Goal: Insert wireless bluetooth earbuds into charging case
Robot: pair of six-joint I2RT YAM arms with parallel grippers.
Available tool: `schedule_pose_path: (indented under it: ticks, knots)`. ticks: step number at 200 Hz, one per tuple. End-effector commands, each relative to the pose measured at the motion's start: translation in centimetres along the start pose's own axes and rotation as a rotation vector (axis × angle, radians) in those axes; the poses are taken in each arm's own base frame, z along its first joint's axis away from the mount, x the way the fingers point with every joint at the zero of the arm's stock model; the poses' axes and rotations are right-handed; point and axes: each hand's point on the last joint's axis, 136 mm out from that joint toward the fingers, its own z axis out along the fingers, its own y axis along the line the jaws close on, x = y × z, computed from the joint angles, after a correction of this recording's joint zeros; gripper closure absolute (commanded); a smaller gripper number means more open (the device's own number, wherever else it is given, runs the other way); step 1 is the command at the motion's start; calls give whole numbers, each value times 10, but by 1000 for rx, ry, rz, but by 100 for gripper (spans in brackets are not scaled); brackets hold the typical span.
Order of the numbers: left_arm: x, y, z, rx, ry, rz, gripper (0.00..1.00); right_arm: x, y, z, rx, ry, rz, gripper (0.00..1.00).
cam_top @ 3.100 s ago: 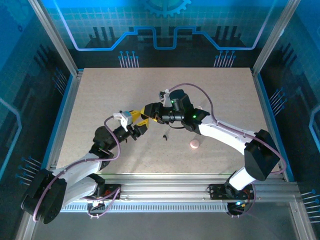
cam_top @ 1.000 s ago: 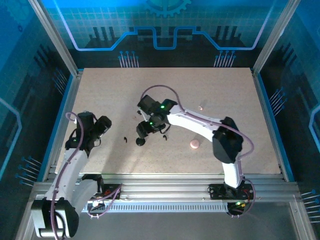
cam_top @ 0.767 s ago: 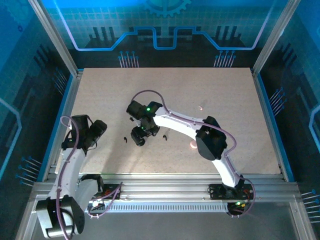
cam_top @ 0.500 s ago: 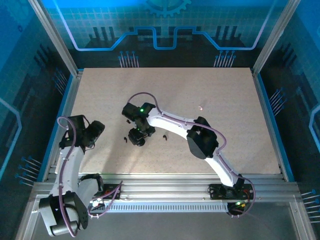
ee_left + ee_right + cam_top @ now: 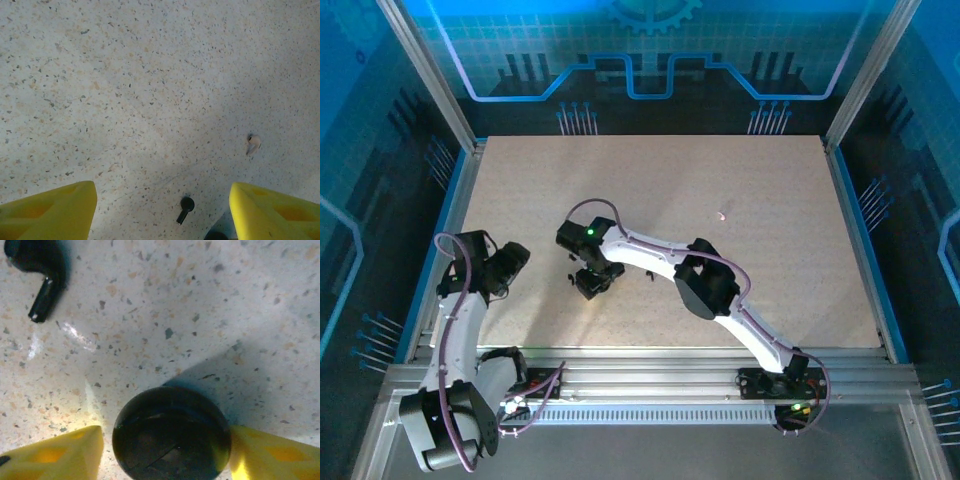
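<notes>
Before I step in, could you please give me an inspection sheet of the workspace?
Surface: speckled beige table.
Job's things: one earbud lying loose; second earbud beside the right arm; round black puck on the table.
Clutter: small pinkish bit.
Grippers: left fingers open, empty; right fingers flank the puck, with a slim gap on one side.
Cables: purple cable loops along each arm.
Surroundings: blue-lit panels, aluminium frame.
</notes>
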Motion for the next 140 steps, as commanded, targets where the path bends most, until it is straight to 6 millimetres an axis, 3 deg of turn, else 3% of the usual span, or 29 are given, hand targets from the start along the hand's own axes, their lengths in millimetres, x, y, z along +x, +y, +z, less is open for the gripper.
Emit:
schedule_pose_path:
  ticks: [1,24,64,69,80,97,140]
  knots:
    - [-3,-5,-6,10,10,9,29,8,-4,11,64,33,-24,43]
    - [-2,-4,-6,9,14,12,29,4,-6,8,76,5,-26,52]
    - [1,-16,-9,73,32,61,31,-5,-14,-18,106,-120,-39,54]
    - [2,-20,-10,96,38,71,32,-9,-15,-33,101,-175,-44,55]
    - [5,-30,-12,151,51,91,33,-11,-16,-43,94,-229,-55,55]
    - [10,-48,-16,249,73,117,37,-15,-20,-73,70,-367,-83,55]
    - [24,-91,-35,429,116,238,40,-3,-32,-141,24,-667,-215,58]
